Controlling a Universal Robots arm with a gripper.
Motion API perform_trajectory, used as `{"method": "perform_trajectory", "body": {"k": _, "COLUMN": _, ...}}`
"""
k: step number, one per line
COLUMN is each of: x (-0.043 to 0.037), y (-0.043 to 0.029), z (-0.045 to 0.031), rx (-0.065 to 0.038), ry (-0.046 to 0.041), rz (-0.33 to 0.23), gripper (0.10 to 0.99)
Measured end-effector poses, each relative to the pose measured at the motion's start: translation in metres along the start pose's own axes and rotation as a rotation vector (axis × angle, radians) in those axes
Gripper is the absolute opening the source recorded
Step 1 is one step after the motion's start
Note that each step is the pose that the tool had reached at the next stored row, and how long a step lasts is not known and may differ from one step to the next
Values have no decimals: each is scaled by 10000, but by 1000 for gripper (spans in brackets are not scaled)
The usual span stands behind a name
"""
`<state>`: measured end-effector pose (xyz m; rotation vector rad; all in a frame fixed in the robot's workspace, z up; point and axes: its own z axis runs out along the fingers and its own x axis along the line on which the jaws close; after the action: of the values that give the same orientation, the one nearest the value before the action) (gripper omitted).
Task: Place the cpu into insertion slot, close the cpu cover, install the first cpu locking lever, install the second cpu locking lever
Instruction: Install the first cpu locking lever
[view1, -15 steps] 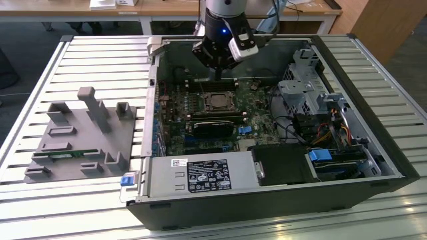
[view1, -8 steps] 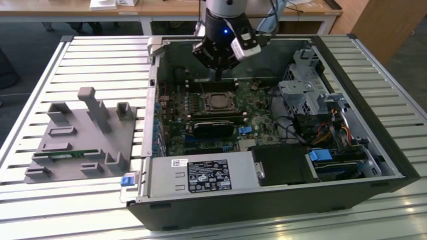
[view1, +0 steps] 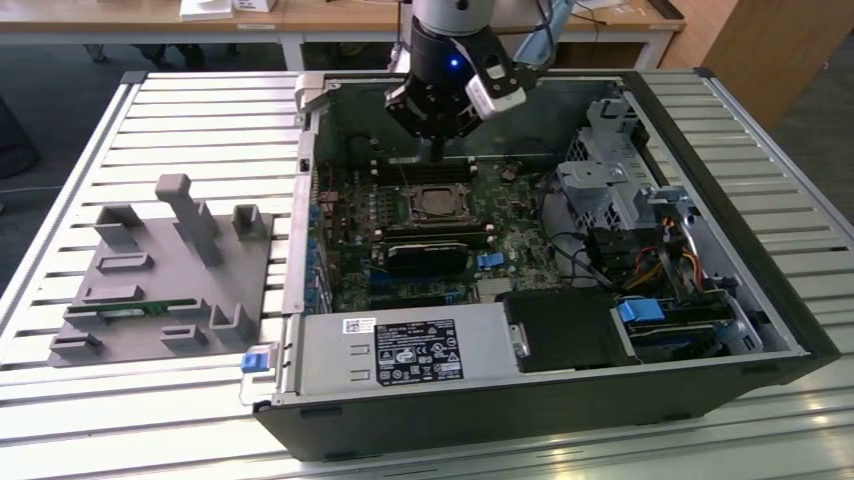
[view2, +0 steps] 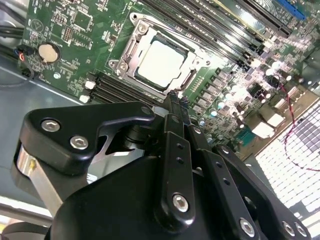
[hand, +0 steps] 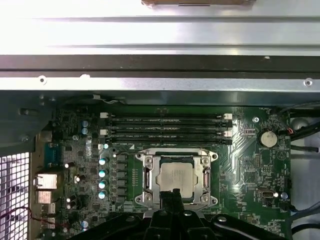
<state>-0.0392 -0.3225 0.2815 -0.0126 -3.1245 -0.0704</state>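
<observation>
The cpu (hand: 175, 179) sits in its socket, framed by the cpu cover (hand: 149, 175), just ahead of the tool (view2: 173, 101), shut and empty; a skewed push risks slipping off and gouging the motherboard (hand: 250, 165)

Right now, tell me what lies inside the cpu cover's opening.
The silvery cpu fills the opening of the cpu cover. Anything beneath it is covered; the gripper hides one cover edge.

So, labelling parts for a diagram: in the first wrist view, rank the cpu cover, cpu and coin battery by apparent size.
1. cpu cover
2. cpu
3. coin battery
All lie at similar depth, so the order holds.
</observation>
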Motion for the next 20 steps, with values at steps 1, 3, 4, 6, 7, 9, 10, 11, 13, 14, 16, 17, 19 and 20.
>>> {"method": "perform_trajectory", "body": {"k": 1, "x": 0, "y": 0, "z": 0, "rx": 1, "ry": 3, "rz": -89, "gripper": 106}}
{"method": "perform_trajectory", "body": {"k": 3, "x": 0, "y": 0, "z": 0, "rx": 4, "ry": 12, "rz": -264, "gripper": 106}}
{"method": "perform_trajectory", "body": {"k": 4, "x": 0, "y": 0, "z": 0, "rx": 5, "ry": 16, "rz": -351, "gripper": 106}}
{"method": "perform_trajectory", "body": {"k": 6, "x": 0, "y": 0, "z": 0, "rx": 8, "ry": 24, "rz": -526, "gripper": 106}}
{"method": "perform_trajectory", "body": {"k": 7, "x": 0, "y": 0, "z": 0, "rx": 11, "ry": 28, "rz": -616, "gripper": 106}}
{"method": "perform_trajectory", "body": {"k": 9, "x": 0, "y": 0, "z": 0, "rx": 13, "ry": 36, "rz": -799, "gripper": 106}}
{"method": "perform_trajectory", "body": {"k": 10, "x": 0, "y": 0, "z": 0, "rx": 15, "ry": 41, "rz": -897, "gripper": 106}}
{"method": "perform_trajectory", "body": {"k": 11, "x": 0, "y": 0, "z": 0, "rx": 16, "ry": 45, "rz": -997, "gripper": 106}}
{"method": "perform_trajectory", "body": {"k": 13, "x": 0, "y": 0, "z": 0, "rx": 20, "ry": 52, "rz": -1227, "gripper": 106}}
{"method": "perform_trajectory", "body": {"k": 14, "x": 0, "y": 0, "z": 1, "rx": 22, "ry": 56, "rz": -1350, "gripper": 106}}
{"method": "perform_trajectory", "body": {"k": 16, "x": 0, "y": 0, "z": 2, "rx": 27, "ry": 60, "rz": -1634, "gripper": 106}}
{"method": "perform_trajectory", "body": {"k": 17, "x": -1, "y": 0, "z": 3, "rx": 31, "ry": 60, "rz": -1794, "gripper": 106}}
{"method": "perform_trajectory", "body": {"k": 19, "x": 4, "y": -1, "z": 8, "rx": 26, "ry": 13, "rz": -1897, "gripper": 106}}
{"method": "perform_trajectory", "body": {"k": 20, "x": 13, "y": -1, "z": 14, "rx": 20, "ry": -58, "rz": -1900, "gripper": 106}}
